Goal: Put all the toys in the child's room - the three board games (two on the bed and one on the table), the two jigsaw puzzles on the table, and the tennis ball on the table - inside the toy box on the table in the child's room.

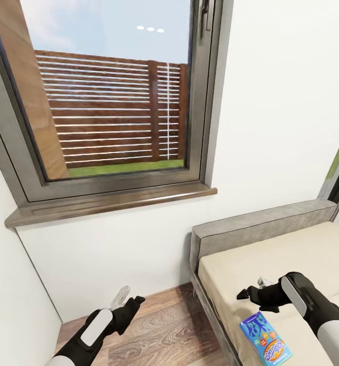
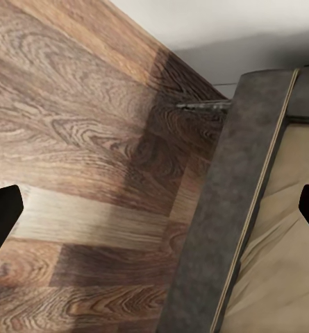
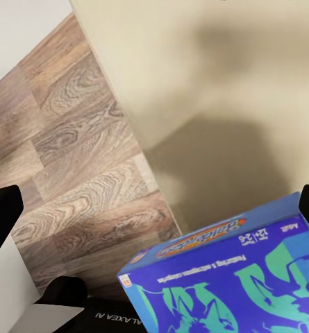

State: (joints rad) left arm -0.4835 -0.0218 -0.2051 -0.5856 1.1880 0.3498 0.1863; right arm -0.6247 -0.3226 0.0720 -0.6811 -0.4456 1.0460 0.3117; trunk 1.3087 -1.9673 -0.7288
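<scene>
Right gripper: poised above the beige mattress of the bed, fingers spread wide and empty; in the right wrist view the dark fingertips sit at opposite edges of the frame.

Board game: one blue box with teal artwork and an orange title band, lying flat on the mattress near the bed's edge, just below and nearer than the right gripper, not touched. Judged light, rigid cardboard with smooth printed faces that may slide between pads; corners could dent under hard squeeze. Best hold appears to be across the narrow width, on the two long side edges, near the middle.

Left gripper: over the wood-plank floor beside the grey bed frame, fingers apart, carrying nothing.

Surroundings: window, white wall.
</scene>
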